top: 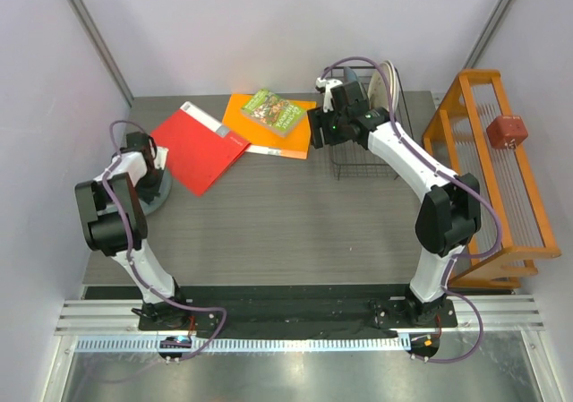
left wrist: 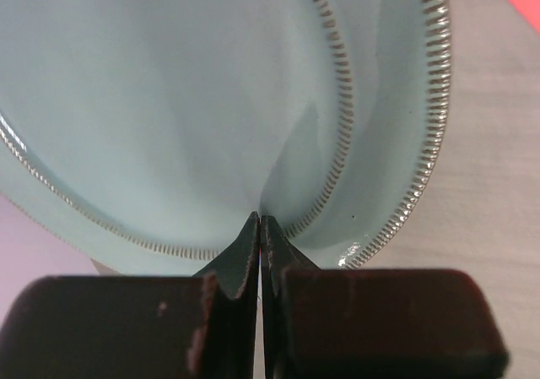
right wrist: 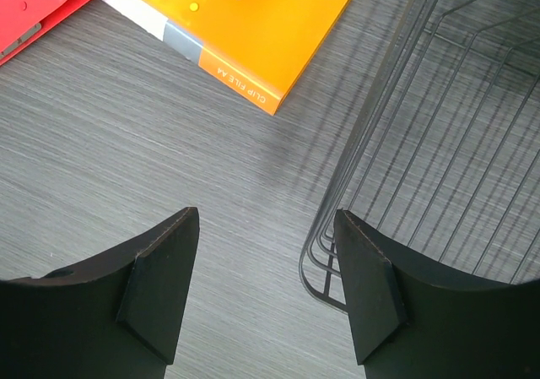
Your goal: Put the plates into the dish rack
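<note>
Where the left arm folds down at the left edge of the table point(top: 295, 214), the left gripper point(left wrist: 260, 224) has its jaws pressed tight together. Tips meet against the face of the grey-green plate point(left wrist: 169, 100), just inside its ribbed rim. None of the plate is pinched between them. Seen from above, this plate sits at the far left, partly under the wrist and well apart from the dish rack point(top: 369, 156). Red folder point(top: 199, 149) lies just to the plate's right.

Right gripper point(right wrist: 266, 227): jaws wide, nothing between them. It hangs over bare tabletop just beside the near-left corner of the dish rack. In the wrist view one finger overlaps the wire rim; contact cannot be judged.

Dish rack: black thin wire, low sides, grid bottom, standing toward the far right of the table. Other plates point(top: 383, 81) stand on edge at its far end. One pale rim shows clearly and the rest are hidden behind the right arm, so the count is not readable.

Orange folder point(top: 269, 126) lies flat left of the dish rack, next to the red folder, with a green booklet point(top: 273, 111) on top of it.

Orange wooden rack point(top: 488, 183) stands along the table's right edge, beyond the right arm. A red block point(top: 507, 132) rests on its rods.
</note>
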